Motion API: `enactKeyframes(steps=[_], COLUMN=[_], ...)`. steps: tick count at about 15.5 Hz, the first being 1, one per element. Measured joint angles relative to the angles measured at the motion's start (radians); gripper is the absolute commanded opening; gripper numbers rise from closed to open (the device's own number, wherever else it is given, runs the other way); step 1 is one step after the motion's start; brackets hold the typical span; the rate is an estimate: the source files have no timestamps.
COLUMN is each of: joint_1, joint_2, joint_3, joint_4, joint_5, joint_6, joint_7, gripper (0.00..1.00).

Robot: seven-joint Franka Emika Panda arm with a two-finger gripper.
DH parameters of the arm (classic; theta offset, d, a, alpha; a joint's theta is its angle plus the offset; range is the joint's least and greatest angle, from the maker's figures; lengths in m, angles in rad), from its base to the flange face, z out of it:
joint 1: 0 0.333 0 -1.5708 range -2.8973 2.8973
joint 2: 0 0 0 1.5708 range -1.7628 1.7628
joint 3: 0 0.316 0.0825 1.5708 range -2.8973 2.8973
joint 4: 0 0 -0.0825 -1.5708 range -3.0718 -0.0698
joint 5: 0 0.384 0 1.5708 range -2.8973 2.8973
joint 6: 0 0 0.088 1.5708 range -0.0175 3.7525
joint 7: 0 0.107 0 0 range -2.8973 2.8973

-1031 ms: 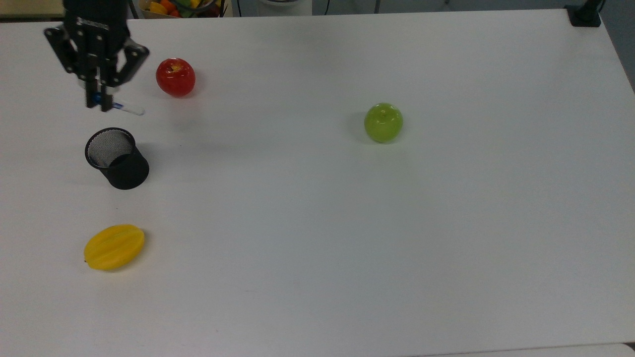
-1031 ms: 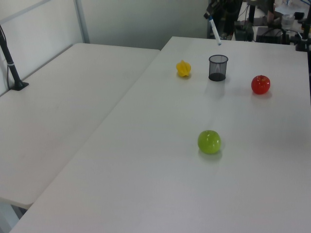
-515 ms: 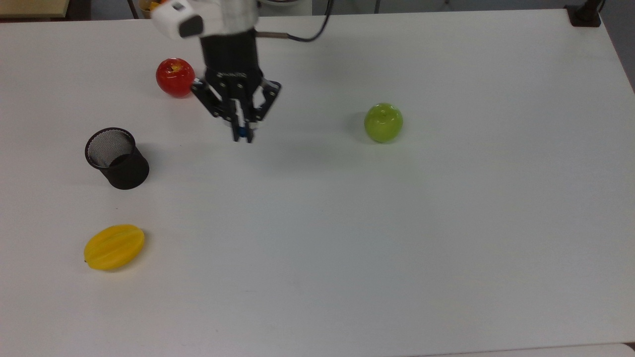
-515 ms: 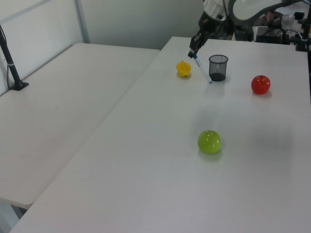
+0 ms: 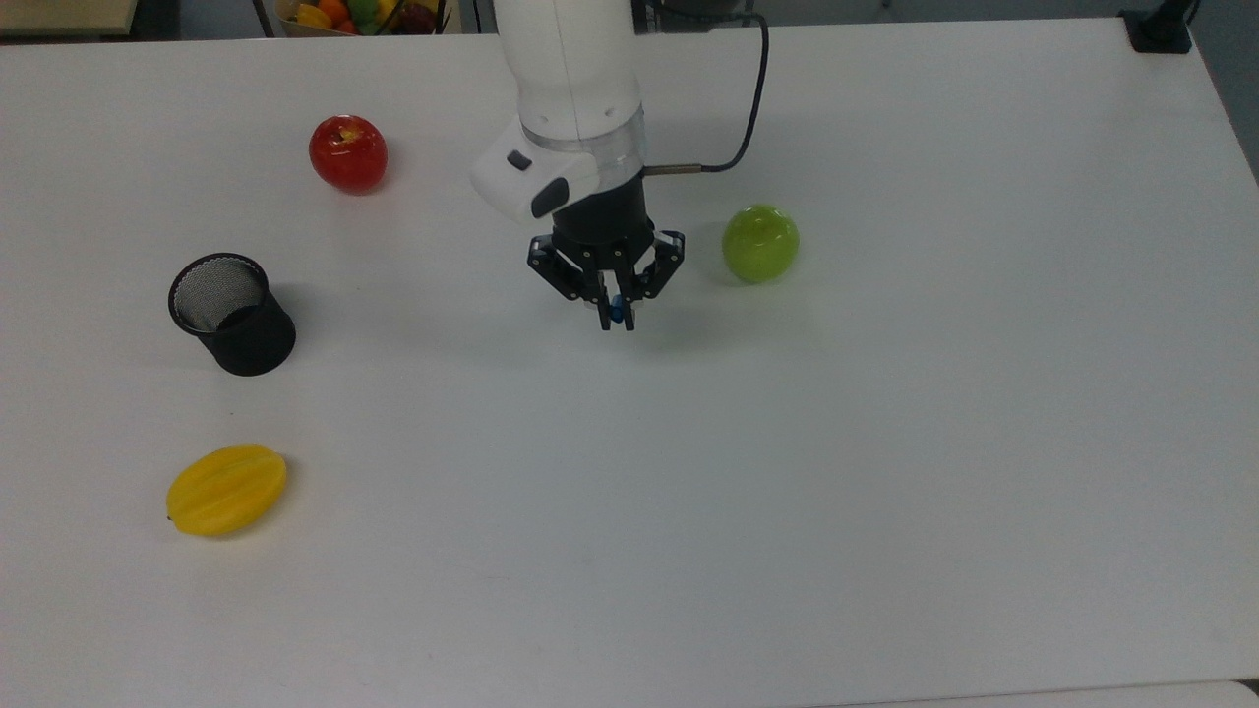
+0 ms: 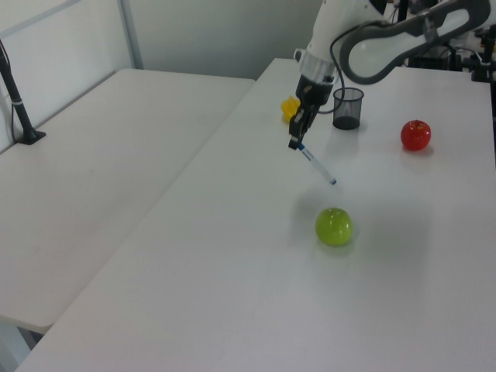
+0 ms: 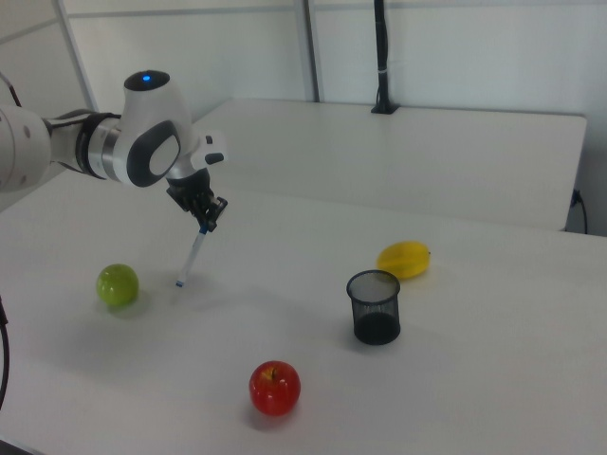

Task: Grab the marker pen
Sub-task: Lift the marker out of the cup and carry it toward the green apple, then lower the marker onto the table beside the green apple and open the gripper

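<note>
The marker pen (image 6: 315, 163) is held clear of the counter (image 5: 885, 442), clamped at its upper, blue-capped end between the closed fingers (image 5: 607, 313) of the gripper (image 5: 617, 317). In the left view and the right view the pen (image 7: 193, 254) is seen hanging down at a slant from the gripper (image 7: 207, 220), with its small blue tip lowest and the white barrel exposed along nearly its whole length. A grip so near one end seems to be why the pen tilts rather than hanging plumb.

Taking the green apple (image 5: 760, 242) as landmark: in the top view the gripper is just beside the apple, on the top view's left of it. In the left view the pen's tip hangs above and a little short of the apple (image 6: 334, 226), apart from it. The black mesh cup (image 5: 232, 314), the red apple (image 5: 348, 152) and the yellow fruit (image 5: 226, 489) lie well apart from the green apple, all toward the top view's left, and none of them is touched.

The mesh cup stands upright and open, and nothing can be made out inside it. As the pen is already lifted and carried in the air, the taking is judged essentially done. The main risk is judged to be the pen swivelling or slipping in so short a hold.
</note>
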Motion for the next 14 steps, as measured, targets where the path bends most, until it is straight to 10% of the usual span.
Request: enactKeyframes(steps=[7,14], joint_1=[0.054,0.071], joint_2=[0.137,0.164], joint_3=[0.001,0.002], joint_4=[0.075,0.082], joint_5=[0.000,-0.002], joint_6=[0.000,0.000], joint_7=[0.000,-0.004], gripper=[0.07,0.76])
